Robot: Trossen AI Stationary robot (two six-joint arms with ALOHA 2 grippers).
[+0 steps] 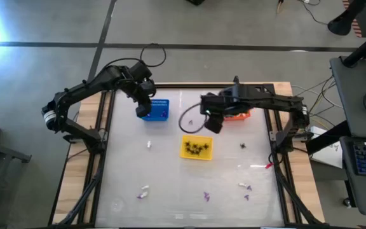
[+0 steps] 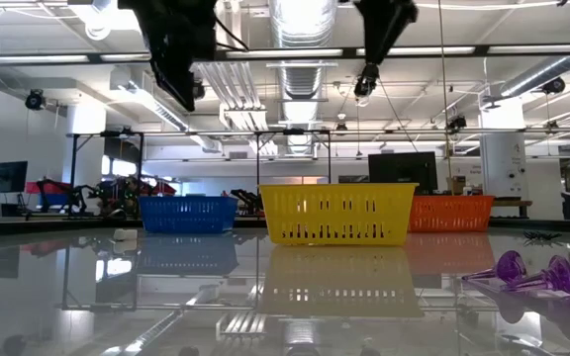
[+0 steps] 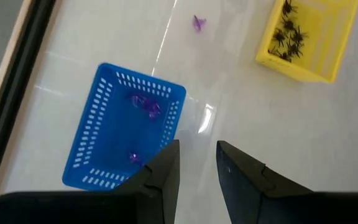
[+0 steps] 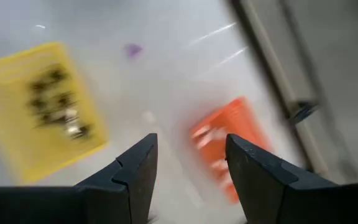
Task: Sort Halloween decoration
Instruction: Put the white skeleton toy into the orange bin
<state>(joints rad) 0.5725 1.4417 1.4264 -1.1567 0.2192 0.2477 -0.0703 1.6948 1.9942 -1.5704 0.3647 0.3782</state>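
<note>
The blue basket (image 3: pixel 98 134) holds purple trinkets (image 3: pixel 146 104). My left gripper (image 3: pixel 197 146) hovers open above its near side (image 1: pixel 146 108), with nothing between the fingers. The yellow basket (image 1: pixel 197 147) in the middle of the table holds several black spiders (image 3: pixel 288 34). The orange basket (image 4: pixel 229 143) stands at the far right. My right gripper (image 4: pixel 191 140) hangs open and empty in the air between the orange and yellow baskets (image 1: pixel 213 124). Loose purple trinkets (image 2: pixel 527 272), white ones (image 1: pixel 149 144) and a black one (image 1: pixel 242 146) lie on the table.
All three baskets stand in the far half of the table. Loose trinkets are scattered along the near part (image 1: pixel 205 196), left (image 1: pixel 143 191) and right (image 1: pixel 245 187). A small red thing (image 1: pixel 269 165) lies by the right frame rail. A black cable (image 1: pixel 192 121) loops near the right gripper.
</note>
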